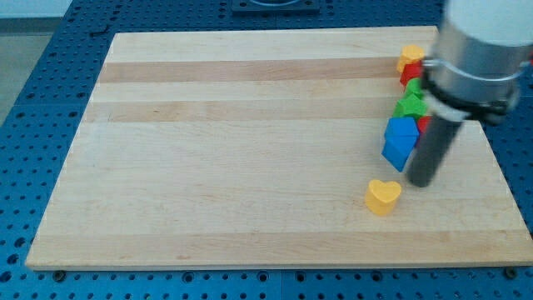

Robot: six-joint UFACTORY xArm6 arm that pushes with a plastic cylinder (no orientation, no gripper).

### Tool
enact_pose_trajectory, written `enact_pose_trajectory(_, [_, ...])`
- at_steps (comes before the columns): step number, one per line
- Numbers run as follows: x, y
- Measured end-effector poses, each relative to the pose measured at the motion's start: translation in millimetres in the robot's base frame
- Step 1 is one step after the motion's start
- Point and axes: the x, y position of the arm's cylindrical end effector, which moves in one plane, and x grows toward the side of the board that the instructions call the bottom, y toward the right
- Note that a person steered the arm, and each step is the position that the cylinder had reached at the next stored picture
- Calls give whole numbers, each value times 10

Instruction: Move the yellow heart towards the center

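Camera view: lower right of the frame matters.
Yellow heart [383, 197]: alone on the counter [233, 167], lower right.
My tip [419, 182]: just upper right of it, apparently placed to push leftward toward centre.
End effector: bare rod, grasping nothing.
Blue block [400, 141]: beside the rod.

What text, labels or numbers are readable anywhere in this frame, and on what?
None. No word, number, brand or sign reads on the wooden board, the yellow heart, the blue block, the other stacked blocks, the arm's pale housing or the perforated blue table.
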Motion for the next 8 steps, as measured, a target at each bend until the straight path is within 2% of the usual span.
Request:
enact_pose_trajectory(1, [9,691])
enact_pose_trajectory(2, [374,1156])
enact_pose_trajectory(3, [900,1314])
enact_pose_trajectory(4, [1029,1007])
enact_pose_trajectory(5, [1023,412])
enact_pose_trajectory(6, [873,-51])
enact_pose_trajectory(7, [697,-252])
enact_pose_trajectory(8, [697,-245])
